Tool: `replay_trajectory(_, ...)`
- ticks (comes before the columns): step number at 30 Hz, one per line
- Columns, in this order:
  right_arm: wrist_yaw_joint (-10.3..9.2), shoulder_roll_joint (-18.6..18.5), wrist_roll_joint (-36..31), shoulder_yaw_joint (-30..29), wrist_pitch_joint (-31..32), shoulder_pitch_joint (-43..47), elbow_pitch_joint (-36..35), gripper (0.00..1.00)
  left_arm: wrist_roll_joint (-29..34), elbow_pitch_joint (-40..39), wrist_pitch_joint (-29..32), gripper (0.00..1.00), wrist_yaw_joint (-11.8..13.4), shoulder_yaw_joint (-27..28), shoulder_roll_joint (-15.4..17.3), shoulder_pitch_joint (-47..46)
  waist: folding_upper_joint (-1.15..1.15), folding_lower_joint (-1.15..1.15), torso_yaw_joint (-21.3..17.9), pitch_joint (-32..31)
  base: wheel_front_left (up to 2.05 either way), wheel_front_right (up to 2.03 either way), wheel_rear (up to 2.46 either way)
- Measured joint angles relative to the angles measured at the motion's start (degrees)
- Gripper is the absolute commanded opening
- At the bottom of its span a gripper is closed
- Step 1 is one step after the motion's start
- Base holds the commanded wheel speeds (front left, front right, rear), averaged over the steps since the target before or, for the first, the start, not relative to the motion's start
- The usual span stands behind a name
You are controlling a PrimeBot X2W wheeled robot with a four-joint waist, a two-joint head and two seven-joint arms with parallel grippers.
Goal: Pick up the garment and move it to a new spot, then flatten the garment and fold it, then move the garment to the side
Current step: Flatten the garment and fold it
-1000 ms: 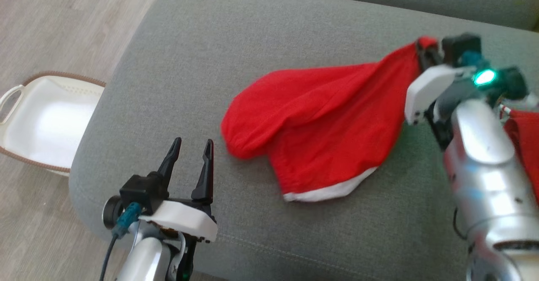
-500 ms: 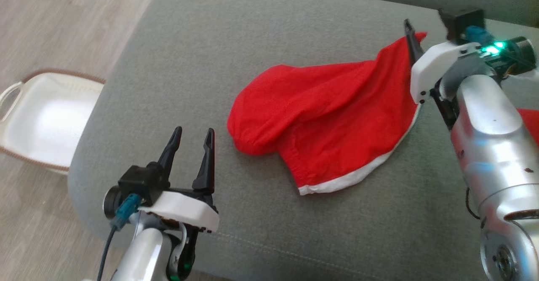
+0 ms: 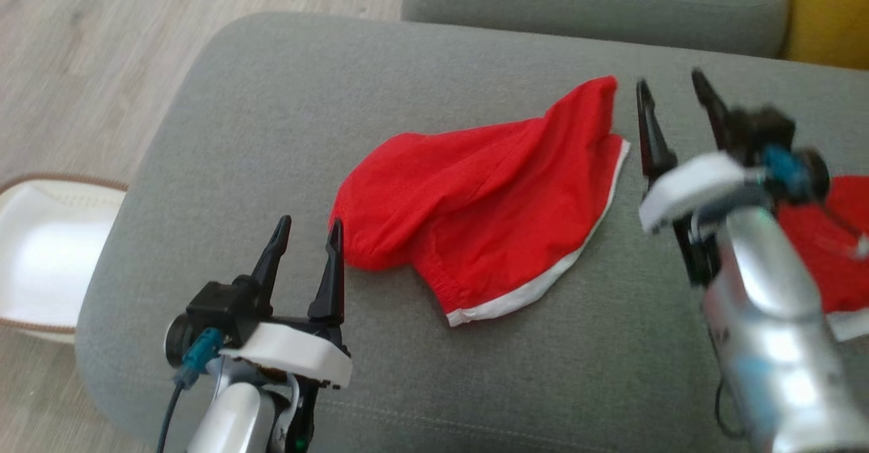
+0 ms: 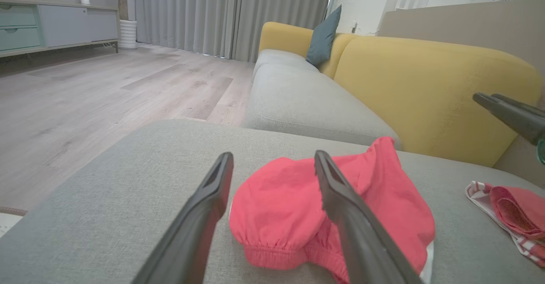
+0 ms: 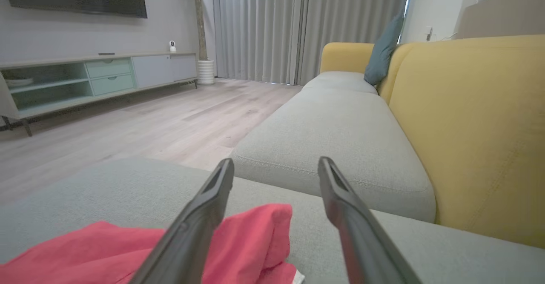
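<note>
Red, thin cloth with a white hem (image 3: 516, 297): the garment (image 3: 475, 215) lies rumpled in the middle of the grey cushion (image 3: 271, 100), one corner standing in a peak at its 1 o'clock end; it looks light, limp and in no way fragile, so I judge it will sag and double over wherever it is lifted by a single point, and will slide readily on the woven cover; the gathered edge at its 7 o'clock side and the hem at 5 o'clock seem the firmest places to pinch, one for each arm, if it is to be drawn flat; the left gripper (image 3: 310, 223) sits at 8 o'clock of the garment, fingers spread and empty, its nearer tip just beside the cloth, touching or not I cannot tell; the right gripper (image 3: 669, 81), blurred in the head view, stands at 2 o'clock just beside the peak, likewise spread with nothing between its fingers; the head view adds a pale basket (image 3: 41, 249) on the floor at 9 o'clock; the left wrist view gives the puffed gathered edge side-on, a second red piece (image 4: 511, 216) at 3 o'clock and the yellow sofa back (image 4: 425, 84); the right wrist view has the peak low between its own fingers and a long cabinet (image 5: 85, 79) at 10 o'clock.
</note>
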Motion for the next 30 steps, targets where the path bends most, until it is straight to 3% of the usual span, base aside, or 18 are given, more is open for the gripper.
replay_trajectory(7,0.0,0.67,4.15,-2.97,-0.16,18.34,-19.13,1.0,-0.02,-0.68,-0.01,1.0,-0.08,-0.99,0.0,1.68,0.0,0.0,-1.69,-1.53,0.0,0.0,0.0)
replay_trajectory(13,0.0,1.51,9.99,-2.34,0.11,30.96,-27.4,1.0,-0.04,-0.31,-0.01,1.0,-0.12,-3.33,0.03,3.06,0.0,0.0,-2.31,-1.8,0.0,0.0,0.0)
replay_trajectory(21,0.0,1.64,10.2,-3.68,2.53,32.24,-33.21,1.0,-0.76,1.08,-0.01,1.0,-0.69,-5.61,0.03,3.37,0.0,0.0,-2.88,-1.45,0.0,0.0,0.0)
replay_trajectory(30,0.0,1.64,10.2,-3.88,3.74,32.25,-35.16,1.0,-1.02,11.57,0.18,1.0,-4.53,-11.71,0.1,2.71,0.0,0.0,-3.51,0.15,0.0,0.0,0.0)
